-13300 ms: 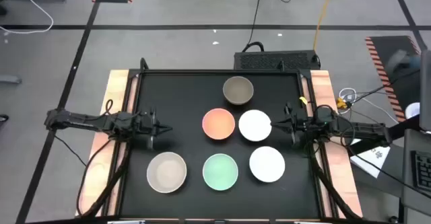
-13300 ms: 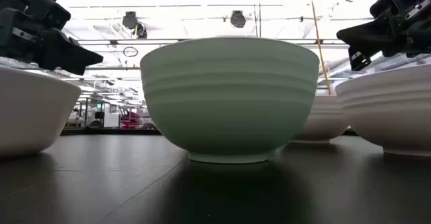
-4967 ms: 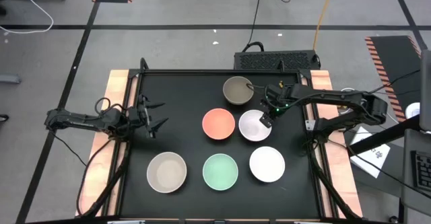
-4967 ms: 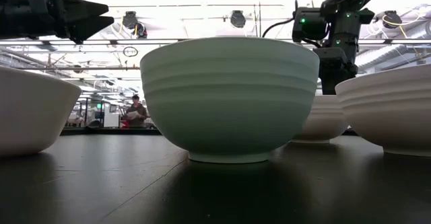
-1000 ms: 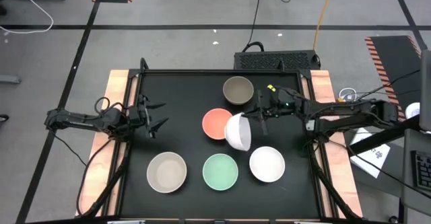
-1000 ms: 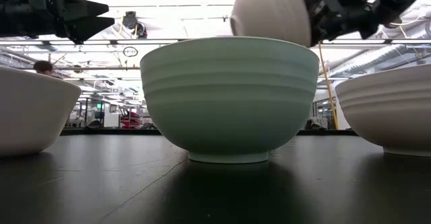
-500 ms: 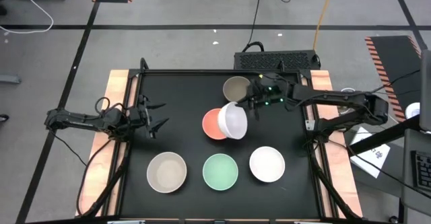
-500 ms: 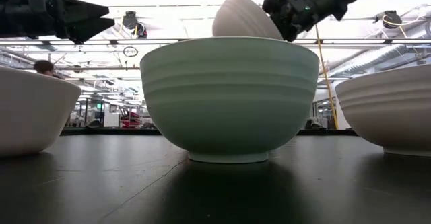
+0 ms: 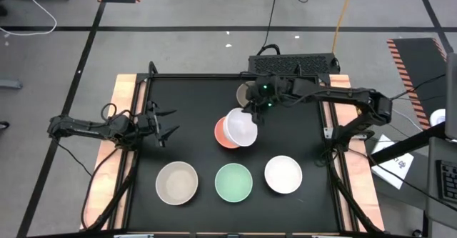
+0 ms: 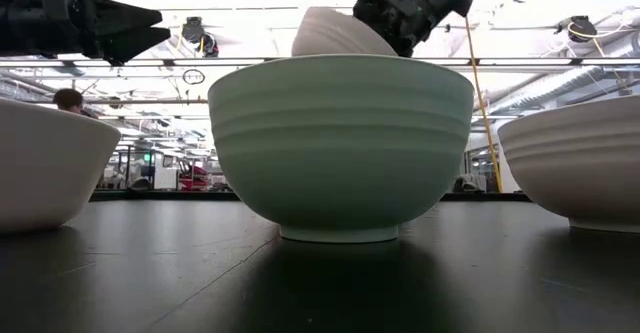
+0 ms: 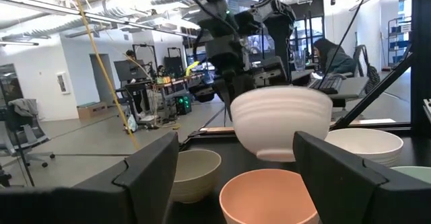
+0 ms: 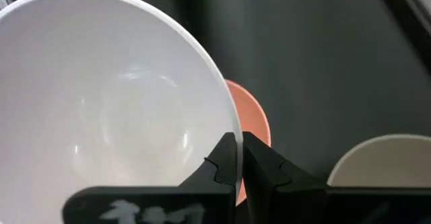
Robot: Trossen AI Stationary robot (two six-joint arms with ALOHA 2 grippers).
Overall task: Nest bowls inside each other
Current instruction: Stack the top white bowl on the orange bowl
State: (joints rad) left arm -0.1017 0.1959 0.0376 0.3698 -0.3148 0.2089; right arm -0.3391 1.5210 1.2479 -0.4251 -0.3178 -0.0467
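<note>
A white bowl (image 9: 240, 129) hangs over the salmon-orange bowl (image 9: 221, 136) at the table's middle, with my right gripper (image 9: 251, 116) shut on its rim. In the left wrist view the white bowl (image 11: 279, 123) floats just above the salmon bowl (image 11: 269, 197). The dark grey-brown bowl (image 9: 246, 95) sits behind them, partly under the right arm. Along the near edge stand the beige-grey bowl (image 9: 177, 182), the mint green bowl (image 9: 233, 182) and a second white bowl (image 9: 283, 174). My left gripper (image 9: 168, 124) waits open above the table's left side. My right gripper pinches the white bowl's rim (image 12: 231, 131) on its far right side, one finger (image 12: 221, 162) inside the bowl and the other (image 12: 261, 165) outside. The fingers come from above, slanting in from the right. The bowl hangs clear, mouth up but tilted down toward the right, above the salmon bowl.
The black table top (image 9: 193, 102) lies bare at the far left and between my left gripper and the salmon bowl. Wooden strips (image 9: 123, 88) run along both sides. In the low view the mint bowl (image 10: 340, 148) hides most of the table behind it.
My right gripper has carried the white bowl toward the table's left and slightly far, from right of the salmon bowl to over it. The bowl, tipped on its side a second ago, has turned mouth up. The right gripper has stayed shut on the rim.
</note>
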